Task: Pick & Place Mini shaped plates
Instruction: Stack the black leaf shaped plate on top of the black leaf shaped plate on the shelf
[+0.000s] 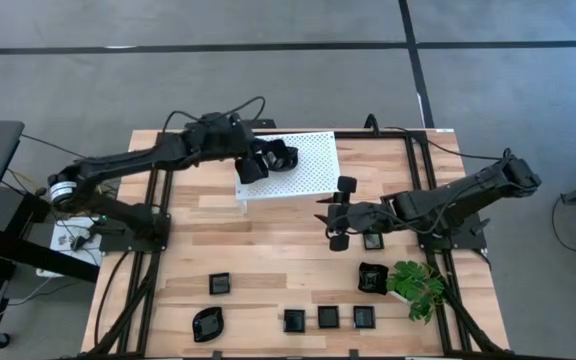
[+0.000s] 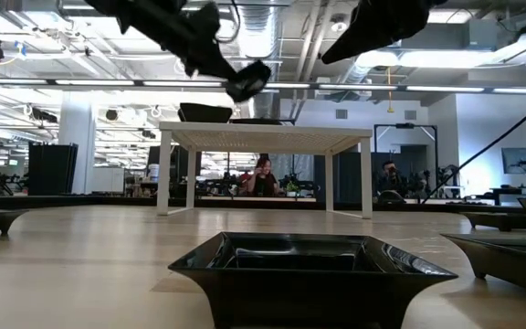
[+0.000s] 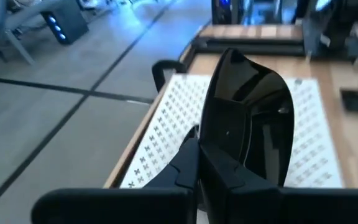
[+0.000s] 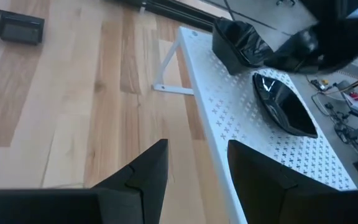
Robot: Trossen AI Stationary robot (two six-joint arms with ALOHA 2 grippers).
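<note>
My desk (image 1: 268, 260) carries the white rack (image 1: 313, 165). Over it, my left tool (image 1: 260, 160) is clamped on a black plate (image 3: 247, 118), its lower edge hidden behind my fingers (image 3: 191, 168). My right tool (image 1: 336, 212) hovers beside the rack, parted, holding nothing.

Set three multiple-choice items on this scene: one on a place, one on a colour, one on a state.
1. The left end effector is:
A. above the white rack
B. low over the front row of dishes
C. beside the right arm's base

2. The mini plates are:
A. white
B. black
C. green

3. The right end effector is:
A. shut on a plate
B. open and empty
C. out of sight

Key: A, as the high view shows it over the rack, gripping a held plate; B, as every dish is glossy black; B, as its fingers stand apart with nothing between them.
</note>
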